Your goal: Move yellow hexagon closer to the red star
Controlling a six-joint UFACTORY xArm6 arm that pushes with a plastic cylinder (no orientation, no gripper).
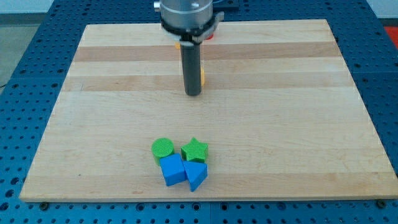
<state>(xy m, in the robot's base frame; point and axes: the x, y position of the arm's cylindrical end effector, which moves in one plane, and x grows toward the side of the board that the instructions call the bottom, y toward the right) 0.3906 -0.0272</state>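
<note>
A: Where is my tip (193, 93) sitting?

B: Touching the yellow block (202, 78) peeking out beside the rod, shape hidden. Holding nothing; it only pushes.

A: Risk?

B: The red bit (210, 35) under the mount is barely showing; pushing off-centre could be sliding yellow aside.

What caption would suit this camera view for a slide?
Dark rod tip beside a partly hidden yellow block; green and blue blocks clustered near the wooden board's bottom edge.
</note>
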